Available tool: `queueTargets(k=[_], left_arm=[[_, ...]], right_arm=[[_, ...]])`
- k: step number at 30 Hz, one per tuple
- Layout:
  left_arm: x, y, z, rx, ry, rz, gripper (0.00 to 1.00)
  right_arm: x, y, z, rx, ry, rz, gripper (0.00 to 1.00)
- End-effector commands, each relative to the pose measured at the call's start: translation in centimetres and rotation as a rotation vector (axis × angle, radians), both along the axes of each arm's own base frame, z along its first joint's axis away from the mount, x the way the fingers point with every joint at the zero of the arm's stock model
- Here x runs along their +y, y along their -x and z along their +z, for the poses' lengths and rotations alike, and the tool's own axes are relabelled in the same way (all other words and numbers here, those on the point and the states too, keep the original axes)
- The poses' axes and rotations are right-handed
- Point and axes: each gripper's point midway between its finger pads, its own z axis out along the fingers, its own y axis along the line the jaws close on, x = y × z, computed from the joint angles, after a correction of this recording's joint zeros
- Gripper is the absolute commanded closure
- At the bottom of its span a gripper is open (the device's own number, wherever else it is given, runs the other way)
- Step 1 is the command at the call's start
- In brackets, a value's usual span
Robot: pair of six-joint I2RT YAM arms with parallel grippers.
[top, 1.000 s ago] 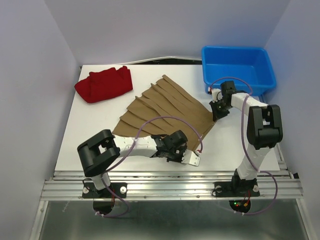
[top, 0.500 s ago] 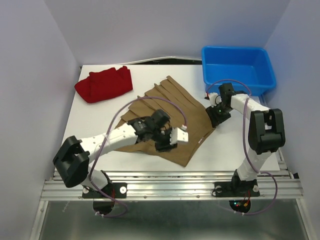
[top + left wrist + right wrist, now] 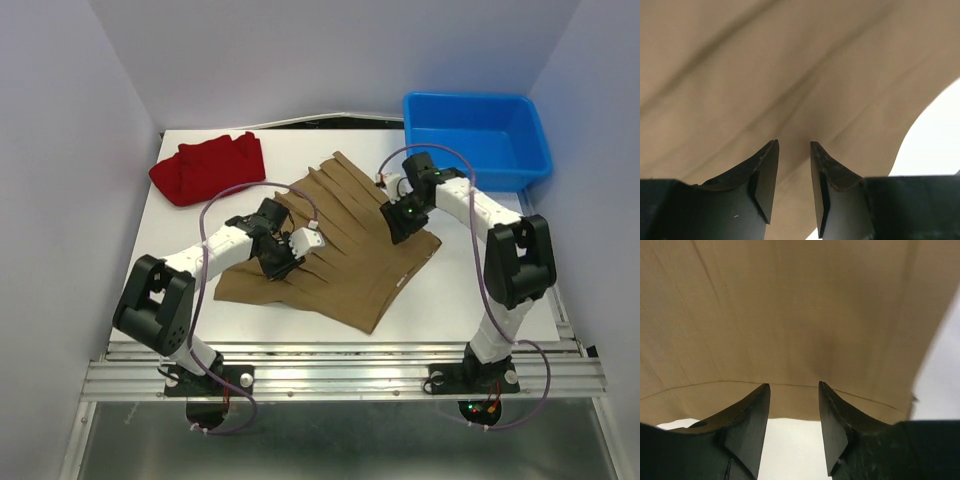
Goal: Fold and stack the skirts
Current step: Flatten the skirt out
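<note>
The tan-brown skirt lies spread across the middle of the white tabletop, a matte, fan-shaped sheet ribbed with long pleat creases. The left hand hangs over its left part, fingers parted, gripping nothing. The right hand is over the right edge, likewise released. The deep red skirt sits far left, a soft bunched heap, well apart.

Tan-brown skirt fills most of the frame, lying flat, with faint creases running lengthwise. A hem line crosses just above the jaw tips. Right gripper: jaws apart, nothing between them. White table shows below the skirt's edge and at right.
</note>
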Motion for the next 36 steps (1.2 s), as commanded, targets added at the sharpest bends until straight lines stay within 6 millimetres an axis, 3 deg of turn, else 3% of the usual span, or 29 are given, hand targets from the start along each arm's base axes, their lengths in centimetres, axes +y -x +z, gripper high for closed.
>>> queueTargets(k=[1,6,10,14,16,18,21,24,26,27,29,30,34,36], left_arm=[[4.1,3.5,-3.0,0.071,-0.2,-0.178,0.58],[5.7,5.8,-5.0,0.117,-0.275,-0.27,0.58],[3.8,7.6,-5.6,0.132,-0.272,-0.385,0.59],[-0.1,10.4,-6.4,0.139,-0.249,-0.526,0.59],[-2.7,12.5,-6.9,0.164,-0.225,-0.604,0.59],[-5.1,13.1,-6.8,0.159,-0.194,-0.635,0.59],[-7.2,13.9,-6.1,0.189,-0.15,-0.623,0.59],[-7.4,12.9,-4.7,0.158,-0.121,-0.575,0.59],[-6.6,12.5,-4.3,0.155,-0.128,-0.553,0.59],[-5.6,12.2,-4.2,0.163,-0.151,-0.533,0.59],[-4.9,11.5,-3.1,0.15,-0.139,-0.502,0.59],[-4.1,10.8,-1.9,0.141,-0.125,-0.475,0.59],[-2.3,10.2,0.1,0.125,-0.13,-0.448,0.58],[-1.5,10.4,-0.1,0.117,-0.157,-0.447,0.58]], right_arm=[[1.4,2.5,-3.7,0.118,0.021,0.025,0.52],[0.2,1.8,-8.2,0.15,0.113,0.021,0.53],[0.1,-0.7,-10.3,0.12,0.157,0.011,0.53],[1.4,-4.8,-9.8,0.036,0.134,0.02,0.53],[1.6,-5.9,-10.1,0.022,0.137,0.019,0.53],[2.1,-7.6,-8.9,-0.013,0.131,0.015,0.53],[2.2,-7.3,-7.1,-0.008,0.121,0.022,0.53],[1.8,-5.7,-4.3,-0.021,0.114,0.027,0.52],[1.2,-4.1,-3.5,-0.007,0.117,0.025,0.52],[1.1,-3.2,-1.9,-0.014,0.104,0.026,0.52],[1.3,-0.5,-1.5,0.051,0.063,0.037,0.52],[2.0,0.5,-0.4,0.063,0.007,0.043,0.52],[2.6,5.2,-0.7,0.188,-0.05,0.093,0.55],[2.2,7.2,-1.9,0.242,-0.031,0.115,0.57]])
